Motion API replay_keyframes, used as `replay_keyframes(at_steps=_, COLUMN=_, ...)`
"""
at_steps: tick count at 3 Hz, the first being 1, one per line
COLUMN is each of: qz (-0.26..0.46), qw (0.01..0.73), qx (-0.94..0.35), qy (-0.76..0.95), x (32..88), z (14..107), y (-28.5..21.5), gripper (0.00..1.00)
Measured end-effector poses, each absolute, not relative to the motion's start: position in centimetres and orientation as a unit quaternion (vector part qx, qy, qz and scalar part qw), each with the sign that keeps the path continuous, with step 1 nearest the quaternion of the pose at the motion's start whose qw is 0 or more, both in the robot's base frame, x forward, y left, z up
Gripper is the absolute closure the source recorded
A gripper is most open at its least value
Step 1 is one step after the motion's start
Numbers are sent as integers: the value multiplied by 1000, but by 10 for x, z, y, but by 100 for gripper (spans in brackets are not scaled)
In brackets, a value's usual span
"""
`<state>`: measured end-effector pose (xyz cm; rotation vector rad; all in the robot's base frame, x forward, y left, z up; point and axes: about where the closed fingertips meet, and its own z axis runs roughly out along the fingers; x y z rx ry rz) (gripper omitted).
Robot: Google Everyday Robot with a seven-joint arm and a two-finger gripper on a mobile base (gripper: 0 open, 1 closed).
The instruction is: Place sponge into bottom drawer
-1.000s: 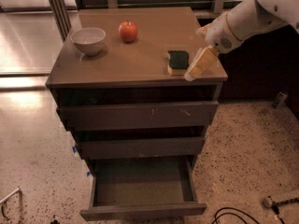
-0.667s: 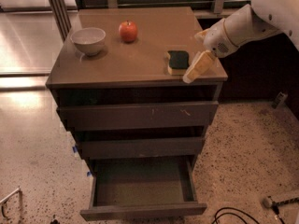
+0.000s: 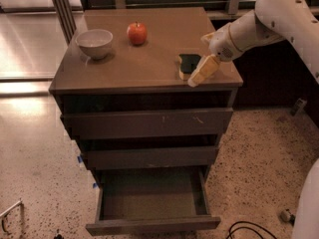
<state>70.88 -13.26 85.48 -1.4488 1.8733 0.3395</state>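
The sponge [image 3: 188, 63], dark green on top with yellow foam below, lies on the cabinet top [image 3: 149, 59] near its front right corner. My gripper [image 3: 202, 71] is just to the right of the sponge, right up against its side, tilted down towards the front edge. The white arm comes in from the upper right. The bottom drawer [image 3: 152, 226] is pulled out below, and its tray looks empty. The two drawers above it are pushed in.
A white bowl [image 3: 94, 43] stands at the left of the cabinet top, and a red apple [image 3: 136, 33] stands behind the middle. Speckled floor surrounds the cabinet. A black cable [image 3: 249, 230] lies on the floor at the lower right.
My gripper has moved slightly left, closer to the sponge's right side. The sponge, bowl, apple and drawers have not moved.
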Motion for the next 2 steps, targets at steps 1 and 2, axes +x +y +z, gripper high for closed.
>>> replay_keyframes(at_steps=1, qz=142, qw=361, qx=-558, qy=733, x=722, z=846, y=-123, gripper=0)
replay_keyframes(at_steps=2, qz=157, qw=344, qx=-546, qy=748, x=730, z=833, y=-119, gripper=0)
